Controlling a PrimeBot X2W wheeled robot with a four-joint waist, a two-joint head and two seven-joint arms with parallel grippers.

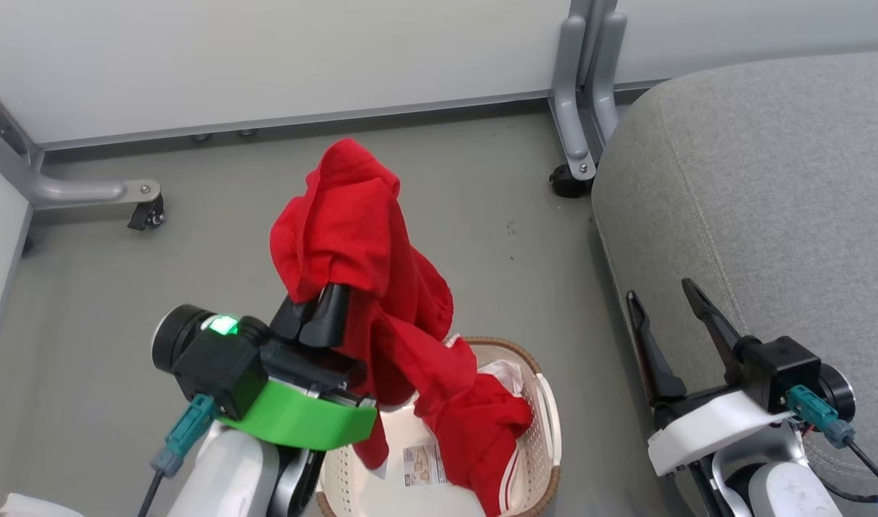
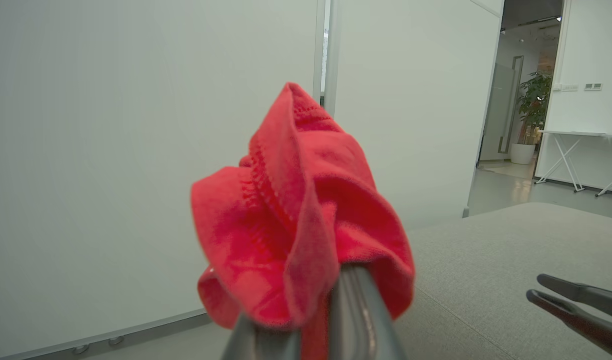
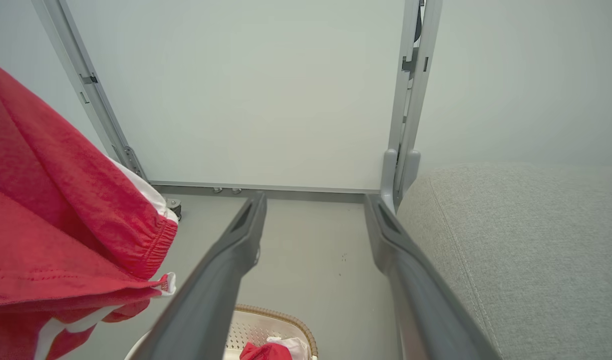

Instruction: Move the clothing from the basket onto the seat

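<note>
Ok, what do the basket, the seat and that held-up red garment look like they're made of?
Basket: likely moulded plastic, cream, matte, its wall punched with small holes; the brown rim looks woven, perhaps rattan. Seat: grey woven upholstery fabric, matte, with stitched seams. Red garment: soft knit, possibly cotton: limp folds, fuzzy surface.

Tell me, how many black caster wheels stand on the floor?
2. The left wheel sits under the grey frame foot; the right wheel sits beside the seat. More may be hidden.
</note>
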